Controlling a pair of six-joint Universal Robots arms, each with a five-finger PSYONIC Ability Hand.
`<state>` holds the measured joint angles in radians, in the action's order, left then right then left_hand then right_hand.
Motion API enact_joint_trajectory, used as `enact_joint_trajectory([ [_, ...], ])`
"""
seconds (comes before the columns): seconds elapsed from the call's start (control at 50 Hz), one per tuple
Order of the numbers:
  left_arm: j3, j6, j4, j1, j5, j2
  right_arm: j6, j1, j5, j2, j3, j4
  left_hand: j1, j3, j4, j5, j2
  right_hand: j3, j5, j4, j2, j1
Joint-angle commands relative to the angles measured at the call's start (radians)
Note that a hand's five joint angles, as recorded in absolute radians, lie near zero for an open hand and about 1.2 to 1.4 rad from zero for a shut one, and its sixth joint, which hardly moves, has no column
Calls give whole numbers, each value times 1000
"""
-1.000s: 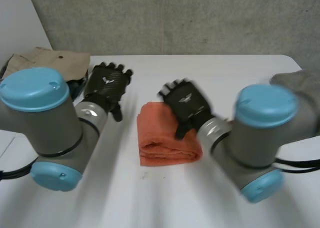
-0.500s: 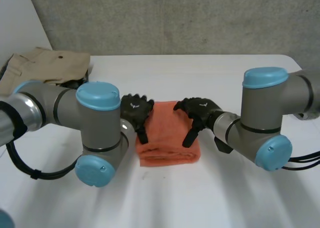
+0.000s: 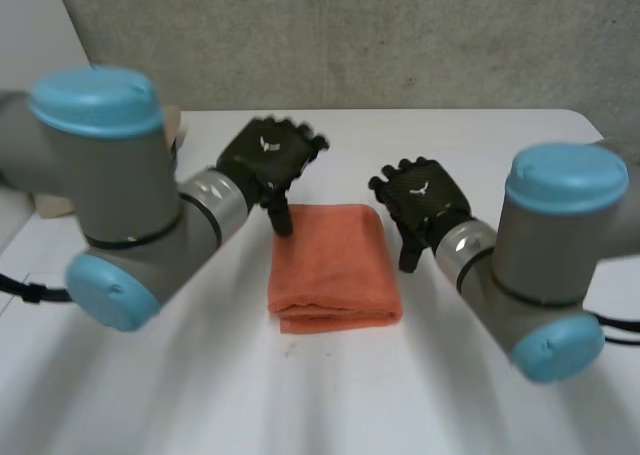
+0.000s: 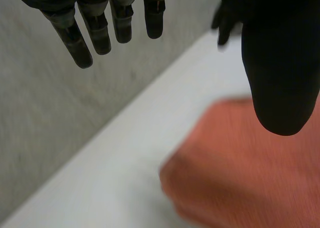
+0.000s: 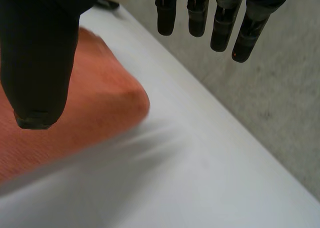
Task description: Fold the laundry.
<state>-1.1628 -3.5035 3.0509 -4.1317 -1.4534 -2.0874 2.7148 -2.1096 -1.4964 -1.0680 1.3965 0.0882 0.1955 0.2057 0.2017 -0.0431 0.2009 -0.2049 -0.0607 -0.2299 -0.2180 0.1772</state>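
I can read no words and no numbers from here; the left hand (image 3: 268, 155) has a small white emblem on its back; the right hand (image 3: 420, 190) has one too; I see no letters in either.

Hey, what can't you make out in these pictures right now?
Left wrist view: the orange towel is blurred, so its folds are unreadable, and the left hand covers one part.
Right wrist view: the right hand hides part of the towel.
Head view: the left arm blocks the table at its far left corner.
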Motion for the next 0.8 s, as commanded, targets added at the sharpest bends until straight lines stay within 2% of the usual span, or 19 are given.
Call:
enact_joint_trajectory([
  [0.02,12,21,-72,-39,244,127,11,-78,2,-76,241,189,-3,-13,-9,25,-8,30,61,55,44,-3],
  [0.1,37,47,-132,-65,303,142,11,-114,4,-64,294,235,-3,-13,-9,25,-8,30,61,55,44,-3],
  [0.16,48,61,-141,-70,314,141,11,-128,4,-26,299,268,-3,-13,-9,25,-8,30,61,55,44,-3],
  [0.42,41,69,-139,-67,306,125,-9,-138,-1,155,219,366,-5,-16,-12,28,-11,30,61,55,44,-3],
  [0.8,31,77,-138,-65,304,127,-67,-139,-21,281,38,383,0,-10,-6,22,-5,30,61,55,44,-3],
])
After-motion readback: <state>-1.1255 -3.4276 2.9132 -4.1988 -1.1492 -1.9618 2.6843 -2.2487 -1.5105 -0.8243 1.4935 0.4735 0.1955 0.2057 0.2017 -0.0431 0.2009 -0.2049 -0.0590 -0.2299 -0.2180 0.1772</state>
